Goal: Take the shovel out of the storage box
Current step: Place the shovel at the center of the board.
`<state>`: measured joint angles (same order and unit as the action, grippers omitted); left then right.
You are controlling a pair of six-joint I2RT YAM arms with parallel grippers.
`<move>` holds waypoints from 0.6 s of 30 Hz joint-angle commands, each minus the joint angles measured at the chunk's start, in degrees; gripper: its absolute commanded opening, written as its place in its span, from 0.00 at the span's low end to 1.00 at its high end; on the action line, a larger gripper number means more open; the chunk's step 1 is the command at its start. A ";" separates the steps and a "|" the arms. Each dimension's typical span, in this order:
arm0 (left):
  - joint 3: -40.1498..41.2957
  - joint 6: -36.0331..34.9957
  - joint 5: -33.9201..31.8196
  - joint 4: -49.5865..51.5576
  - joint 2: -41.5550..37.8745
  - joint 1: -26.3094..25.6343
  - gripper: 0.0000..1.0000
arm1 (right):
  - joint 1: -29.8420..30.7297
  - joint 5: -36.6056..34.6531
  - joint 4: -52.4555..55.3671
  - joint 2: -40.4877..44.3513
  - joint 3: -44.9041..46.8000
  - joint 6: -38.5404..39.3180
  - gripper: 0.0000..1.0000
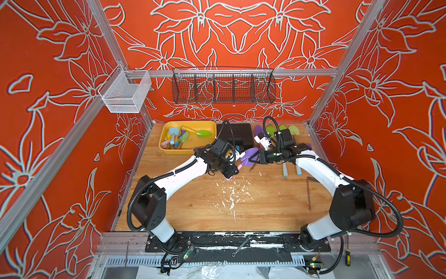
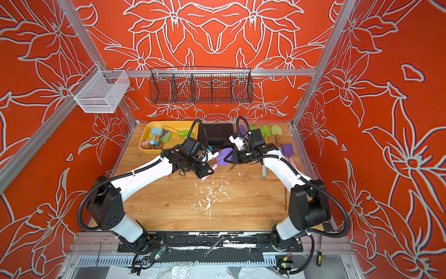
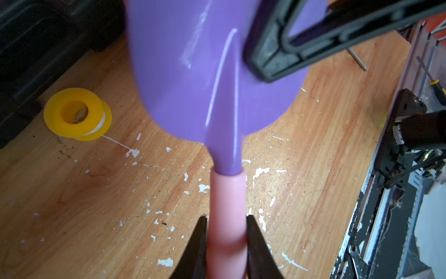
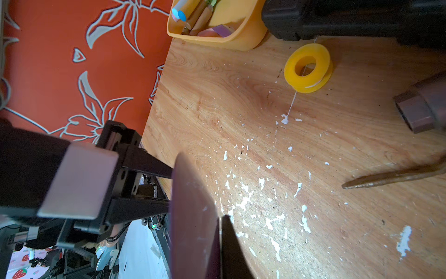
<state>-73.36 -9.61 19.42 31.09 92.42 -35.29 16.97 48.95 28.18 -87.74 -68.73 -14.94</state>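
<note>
the shovel (image 1: 249, 154) is held in the air above the middle of the tabletop (image 1: 193, 205), outside the storage box and tilted. a glossy purple blade (image 3: 193, 72), rounded and ridged down its centre, is joined to a smooth pink handle (image 3: 226, 190), which is clamped between the fingers of the left tool (image 3: 226, 222). the storage box (image 1: 173, 151), a shallow yellow plastic tub with rounded corners, is set upright at the far left corner of the tabletop. other small shovels (image 1: 176, 140) are seen lying inside it.

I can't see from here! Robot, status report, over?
Left gripper clamped on purple shovel handle. Right gripper at its blade, grip unclear. Shovel clear of storage box. Nothing blocking.
</note>
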 commanded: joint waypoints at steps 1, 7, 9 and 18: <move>-0.05 4.72 -1.38 1.66 -0.65 -0.41 0.00 | -0.50 -0.97 1.56 0.84 -3.35 -1.70 0.39; -1.92 18.05 -3.72 2.79 -0.66 -2.33 0.00 | -2.60 -19.86 5.88 6.48 -4.57 -5.85 0.61; -4.41 24.42 -5.66 4.33 0.54 -3.94 0.00 | -3.17 -27.98 7.63 9.25 -4.40 -7.14 0.65; -27.30 47.49 -8.77 16.79 17.15 -11.73 0.00 | -8.48 -40.28 16.41 15.15 -5.54 -10.37 0.79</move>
<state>-95.42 28.10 12.23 42.28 104.90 -45.36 9.56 14.22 40.16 -72.95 -73.38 -23.73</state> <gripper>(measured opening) 0.233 0.793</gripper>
